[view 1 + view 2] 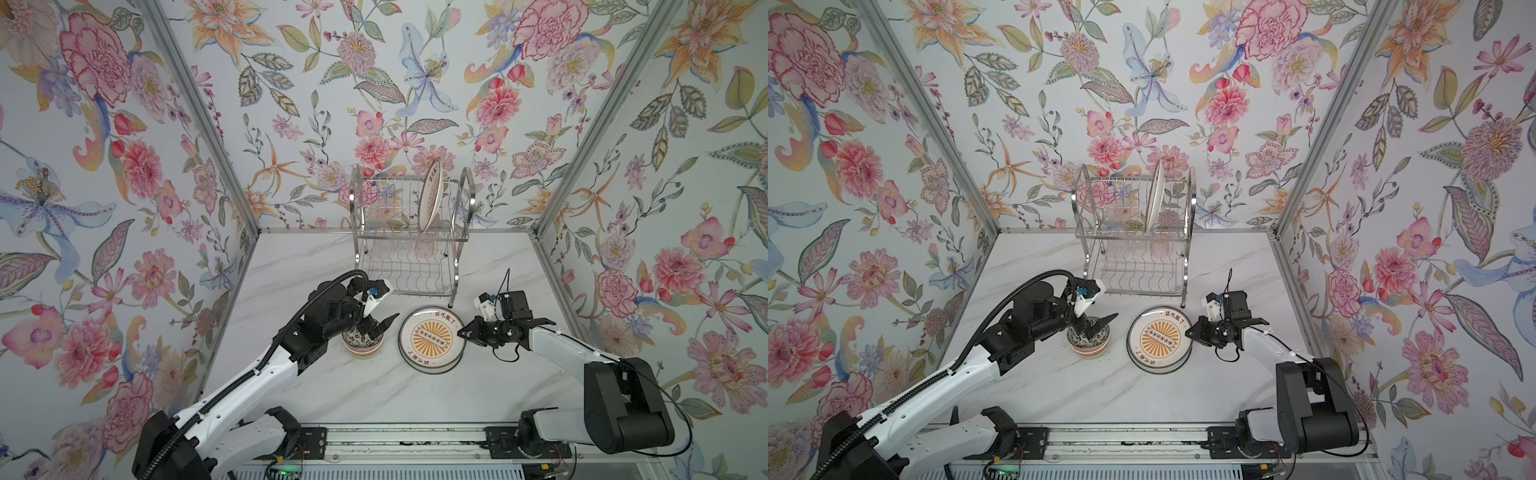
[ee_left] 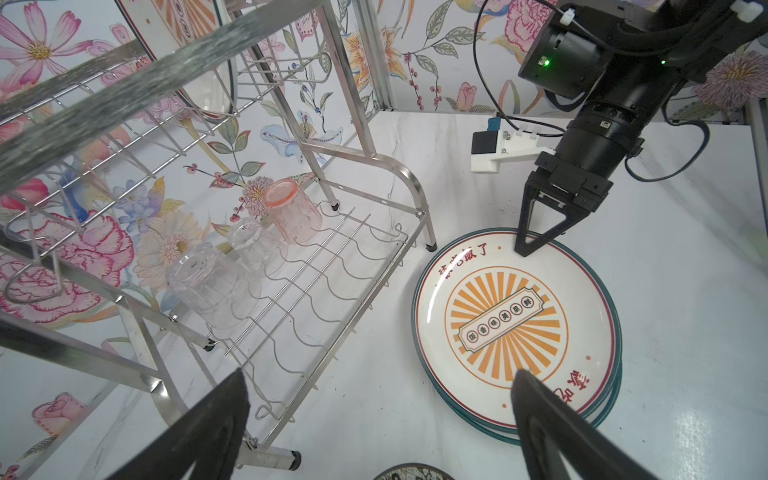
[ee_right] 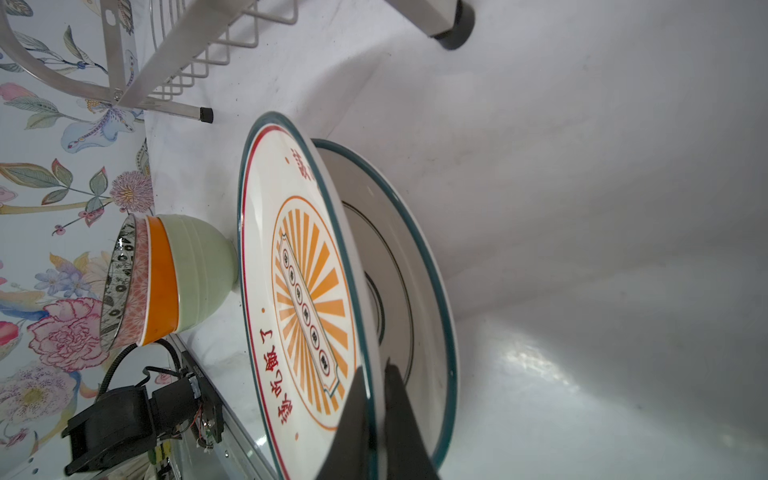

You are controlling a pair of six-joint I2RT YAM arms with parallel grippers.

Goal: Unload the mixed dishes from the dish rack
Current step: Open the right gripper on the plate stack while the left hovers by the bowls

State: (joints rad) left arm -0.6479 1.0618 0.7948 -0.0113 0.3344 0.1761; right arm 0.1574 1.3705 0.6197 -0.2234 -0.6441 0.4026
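Wallpaper (image 1: 291,83) with big flowers covers three walls around your white marble-look table (image 1: 374,395). The dish rack (image 1: 411,240) stands at the back wall, with one upright plate (image 1: 430,199) in its upper shelf. Your right gripper (image 1: 462,332) pinches the rim of the top plate (image 1: 432,338) of the stack before the rack. Your left gripper (image 1: 380,326) hangs wide above the stacked bowls (image 1: 361,345).

Bright polished steel on the dish rack (image 1: 457,270), wire and frame mirror-shiny. The top plate (image 1: 432,338), lower centre of frame, is glazed ceramic, glossy, throwing white glare. The clear cups (image 2: 208,286) and pink cup (image 2: 293,216) look glassy and transparent. The bowls (image 3: 183,274) have smooth glaze. The table (image 1: 374,395) is marble-look, smooth, softly sheened.
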